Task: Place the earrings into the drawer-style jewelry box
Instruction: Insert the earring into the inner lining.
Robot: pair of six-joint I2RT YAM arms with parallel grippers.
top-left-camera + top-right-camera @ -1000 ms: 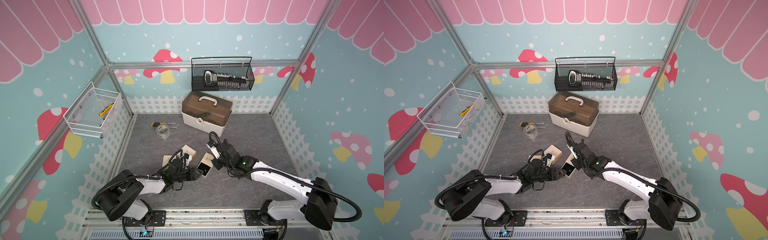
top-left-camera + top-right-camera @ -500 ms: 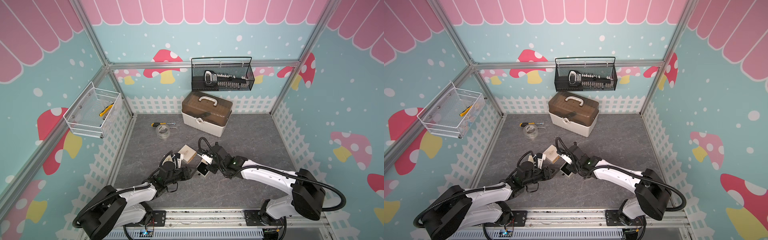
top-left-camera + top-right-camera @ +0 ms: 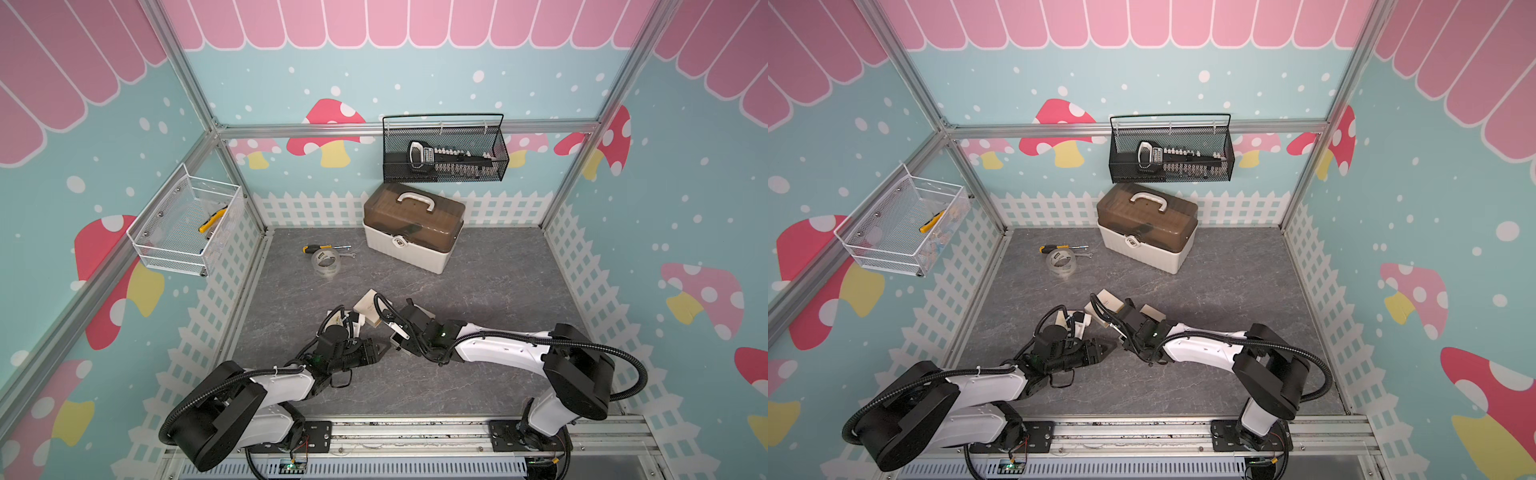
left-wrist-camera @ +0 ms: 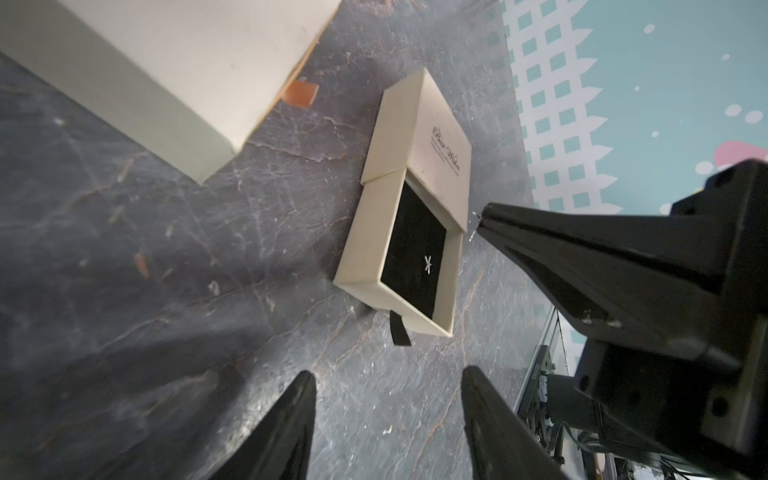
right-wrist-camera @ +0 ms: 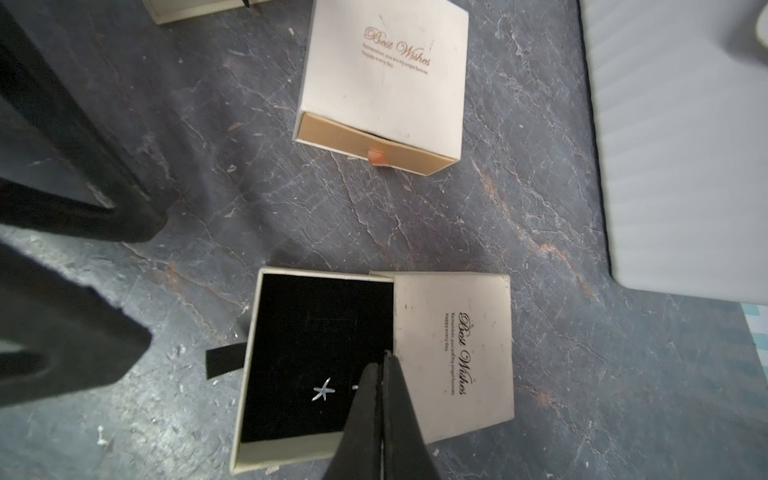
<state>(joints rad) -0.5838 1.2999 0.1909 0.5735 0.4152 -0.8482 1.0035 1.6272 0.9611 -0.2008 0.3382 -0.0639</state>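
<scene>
Grey marbled worktop [image 3: 478,291], mushroom wallpaper all round. The jewelry box [image 5: 453,353] is seen with its drawer [image 5: 299,316] pulled out, and one star-shaped earring [image 5: 323,389] is already laid on the black lining. The right tool [image 5: 384,368] is hung over that drawer, pinched together, with a tiny silvery bit, taken to be the second earring [image 4: 475,215], caught at its very tip. The left tool [image 4: 388,395] is spread apart and empty, just short of the drawer's black pull tab [image 4: 400,332]. A closed cream box [image 5: 382,83] is parked nearby.
</scene>
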